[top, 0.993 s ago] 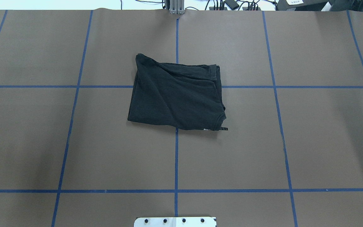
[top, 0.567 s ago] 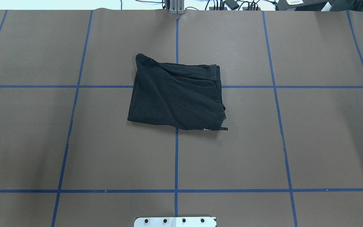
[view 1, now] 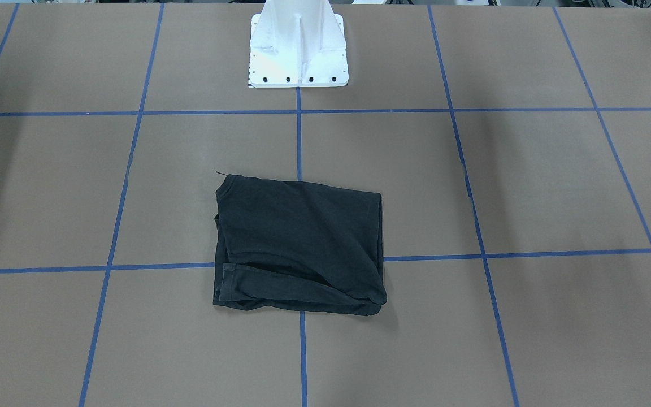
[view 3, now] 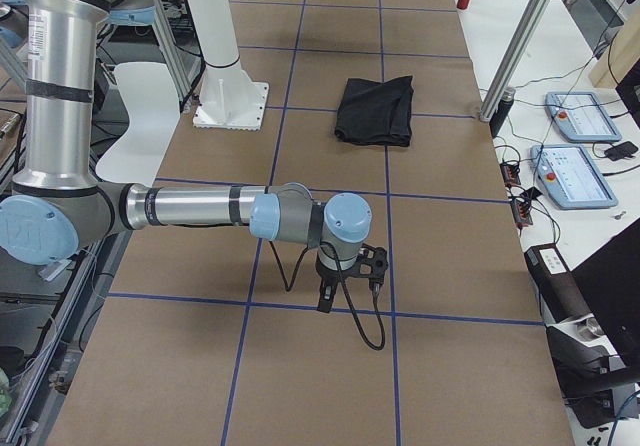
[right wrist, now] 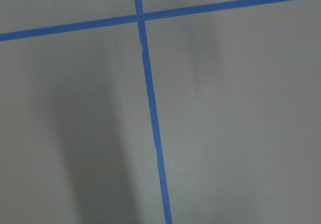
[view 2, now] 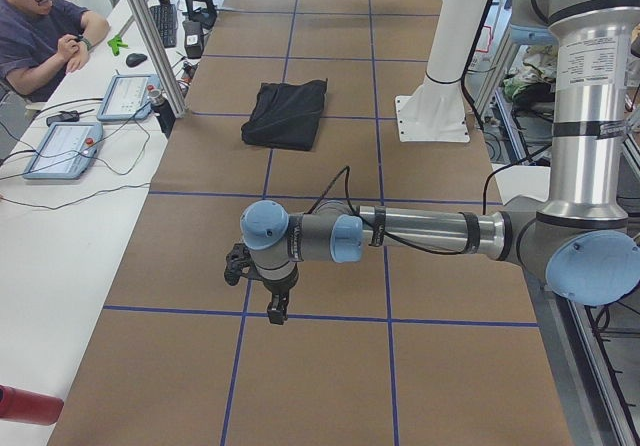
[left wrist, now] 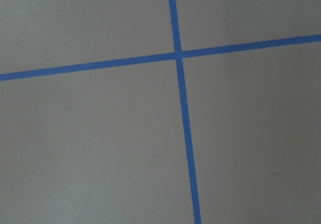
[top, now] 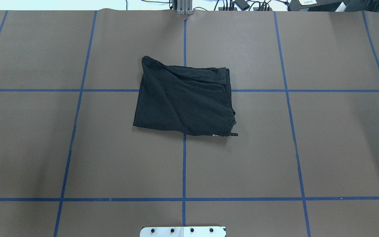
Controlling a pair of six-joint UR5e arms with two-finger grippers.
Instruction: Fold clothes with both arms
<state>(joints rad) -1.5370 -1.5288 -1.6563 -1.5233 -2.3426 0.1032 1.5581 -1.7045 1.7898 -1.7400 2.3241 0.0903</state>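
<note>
The clothes are one black T-shirt [top: 184, 98], folded into a rough rectangle and lying flat at the table's middle, also visible as the shirt [view 1: 300, 246] in the front-facing view. No print shows. My left gripper [view 2: 277, 311] hangs over the brown paper far from the shirt [view 2: 288, 114], near a blue tape crossing. My right gripper [view 3: 325, 301] hangs likewise at the other end, far from the shirt [view 3: 375, 111]. Both show only in the side views, so I cannot tell whether they are open or shut. Both wrist views show only paper and tape.
The white pedestal [view 1: 298, 45] stands at the robot side, its base plate [top: 183, 231] at the near edge. A seated person [view 2: 35, 26] and teach pendants [view 2: 60, 146] are at the side bench. Blue tape lines [top: 184, 164] grid the brown table.
</note>
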